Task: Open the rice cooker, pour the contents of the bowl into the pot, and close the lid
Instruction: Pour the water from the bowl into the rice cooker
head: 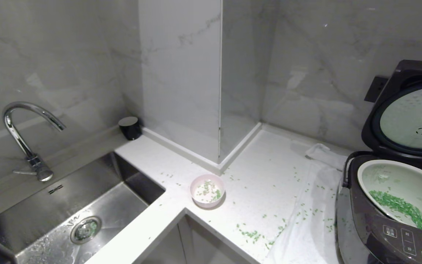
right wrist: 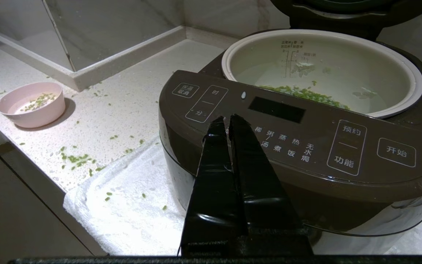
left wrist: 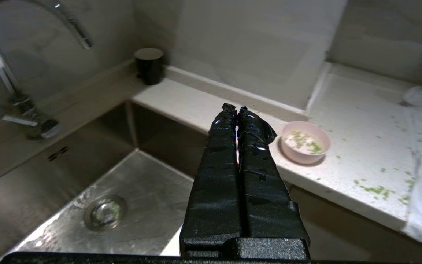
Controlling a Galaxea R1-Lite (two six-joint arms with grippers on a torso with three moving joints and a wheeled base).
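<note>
The dark rice cooker (head: 379,234) stands at the right of the counter with its lid (head: 408,113) raised. Its pale pot (head: 401,183) holds a heap of green contents (head: 403,209); the pot (right wrist: 324,69) also shows in the right wrist view. The pink bowl (head: 207,190) sits upright on the counter near the corner, a few green bits left inside. My left gripper (left wrist: 235,108) is shut and empty, hanging over the sink's edge short of the bowl (left wrist: 305,142). My right gripper (right wrist: 226,119) is shut in front of the cooker's button panel (right wrist: 291,135). Neither arm shows in the head view.
A steel sink (head: 71,216) with a tap (head: 24,135) lies at the left. A small black cup (head: 130,128) stands by the wall. A white cloth (head: 306,227) lies under the cooker. Green bits (head: 249,233) are scattered over the counter (head: 269,176).
</note>
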